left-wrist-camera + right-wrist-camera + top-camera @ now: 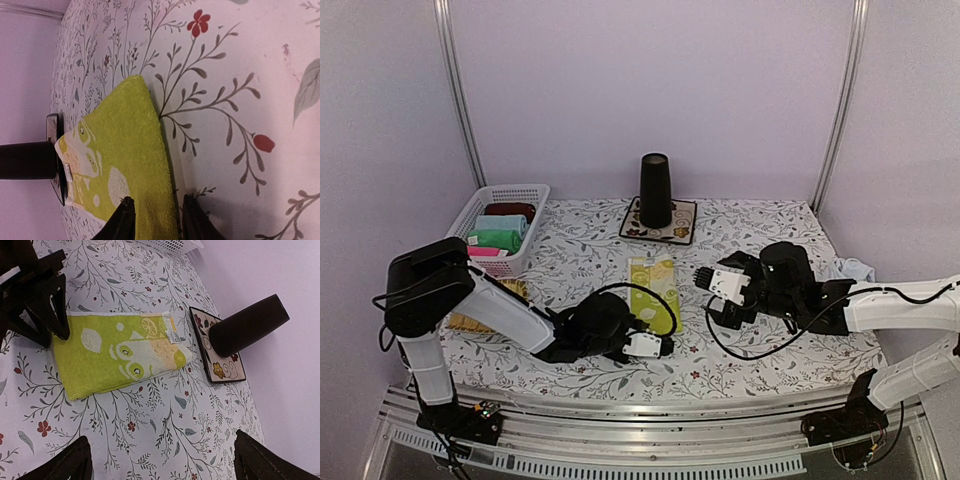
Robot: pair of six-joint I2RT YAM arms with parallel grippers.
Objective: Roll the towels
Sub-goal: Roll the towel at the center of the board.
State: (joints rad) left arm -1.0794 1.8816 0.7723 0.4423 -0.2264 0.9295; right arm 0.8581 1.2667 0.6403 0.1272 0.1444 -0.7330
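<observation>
1. Surface: covered in a pale cloth with a printed leaf-and-flower pattern; it carries everything below.

2. White basket: far left corner, holding rolled cloths in green, pink and dark red.

3. Yellow-green towel: centre of the surface, folded to a long strip and lying flat, with no turn rolled into it. Its far end points at the flowered mat, and its near end lies at the left claw.

4. Light blue towel: a pale crumple at the right edge, mostly hidden behind the right arm (colour hard to judge there) and well apart from either claw.

5. Dark cup: stands upside down on the mat, near the strip's far end.

6. Right claw: fingers spread wide and holding nothing, just beside the strip's right edge and raised off the surface.

7. Left claw: low at the near end, its fingers apart and straddling the towel's short near edge, not closed on it.

Step in hand, as judged: the opening grasp on the yellow-green towel, with rolling not yet begun. The next move calls for closing on the near hem, lifting it only slightly, then turning it over toward the mat. The right claw could steady the strip so it does not slide or skew
</observation>
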